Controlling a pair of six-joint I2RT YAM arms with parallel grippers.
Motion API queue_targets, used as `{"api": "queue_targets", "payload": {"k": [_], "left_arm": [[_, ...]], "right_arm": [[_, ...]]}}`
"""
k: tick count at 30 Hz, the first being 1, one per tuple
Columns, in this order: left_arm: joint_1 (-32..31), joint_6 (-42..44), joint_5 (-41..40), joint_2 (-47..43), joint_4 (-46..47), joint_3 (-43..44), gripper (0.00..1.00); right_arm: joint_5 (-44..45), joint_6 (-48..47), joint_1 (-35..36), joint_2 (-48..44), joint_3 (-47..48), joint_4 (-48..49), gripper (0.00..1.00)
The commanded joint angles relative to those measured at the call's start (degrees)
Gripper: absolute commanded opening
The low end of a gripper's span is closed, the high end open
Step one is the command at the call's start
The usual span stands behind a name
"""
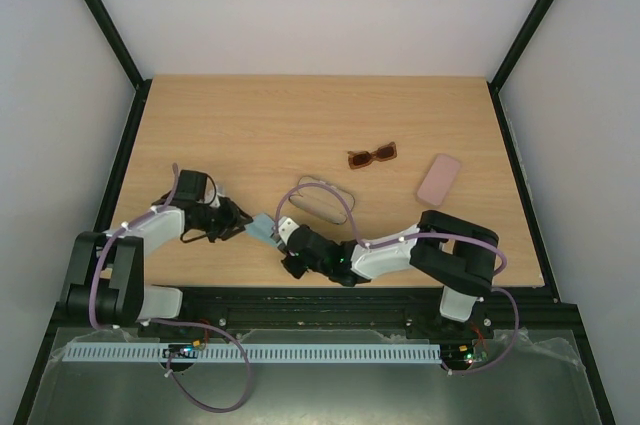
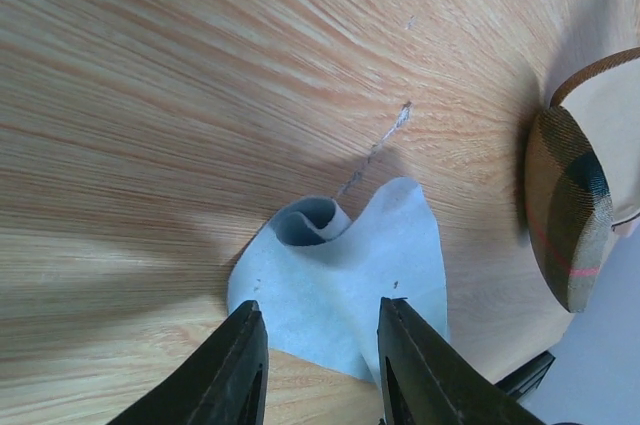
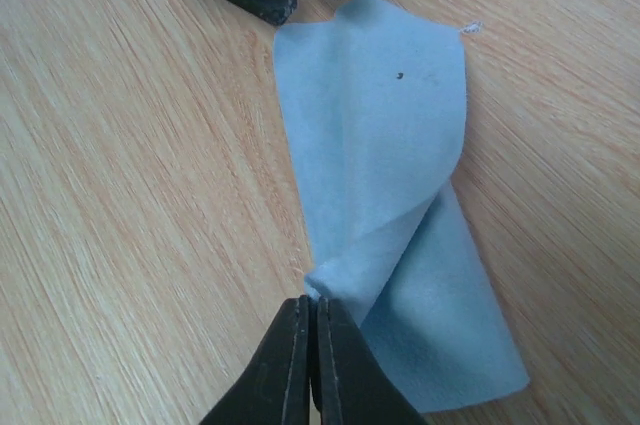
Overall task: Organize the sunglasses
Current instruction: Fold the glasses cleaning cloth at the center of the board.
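The pale wood bench (image 1: 250,125) stands between white walls. The brown sunglasses (image 1: 372,156) lie just right of its middle, near a pink case (image 1: 439,178). The right pincer (image 3: 311,303) is squeezed tight on a blue cloth (image 3: 380,145), and the left pincer (image 2: 320,313) is partly open at the cloth's edge.

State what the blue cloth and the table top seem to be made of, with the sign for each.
Blue cloth: likely soft matte microfibre or felt; it folds and curls limply, without shine. Table top: wood or wood-look laminate, smooth; streaked grain lines show, but which cannot be told.
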Motion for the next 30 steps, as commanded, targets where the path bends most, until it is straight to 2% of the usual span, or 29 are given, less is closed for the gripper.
{"api": "queue_targets", "payload": {"k": [1, 6, 11, 17, 22, 26, 30], "left_arm": [[-1.25, -1.45, -1.18, 0.10, 1.42, -0.97, 0.33], [-2.34, -2.18, -1.27, -0.72, 1.91, -0.61, 0.34], [-2.56, -3.14, -1.35, -3.35, 1.97, -1.40, 0.41], [-3.03, -4.07, -0.90, -5.38, 3.44, -2.67, 0.52], [-3.68, -3.35, -0.02, -4.34, 3.92, -2.77, 0.55], [-4.22, -2.86, -0.36, -3.70, 3.52, -2.85, 0.54], [-4.35, -2.59, -4.01, -3.90, 1.19, -3.60, 0.44]], "right_arm": [[-1.09, 1.52, 0.41, 0.44, 1.57, -1.13, 0.05], [-5.16, 2.26, 0.41, 0.49, 0.74, -0.01, 0.02], [-9.68, -0.02, 0.50, 1.62, 1.87, -1.88, 0.01], [-11.20, -0.71, 0.49, 2.36, 2.39, -2.66, 0.01], [-10.62, -0.55, 0.50, 3.15, 2.82, -2.67, 0.01], [-9.42, -0.20, 0.50, 3.54, 3.25, -3.02, 0.01], [-8.84, 0.26, 0.49, 3.96, 3.69, -3.02, 0.01]]}}
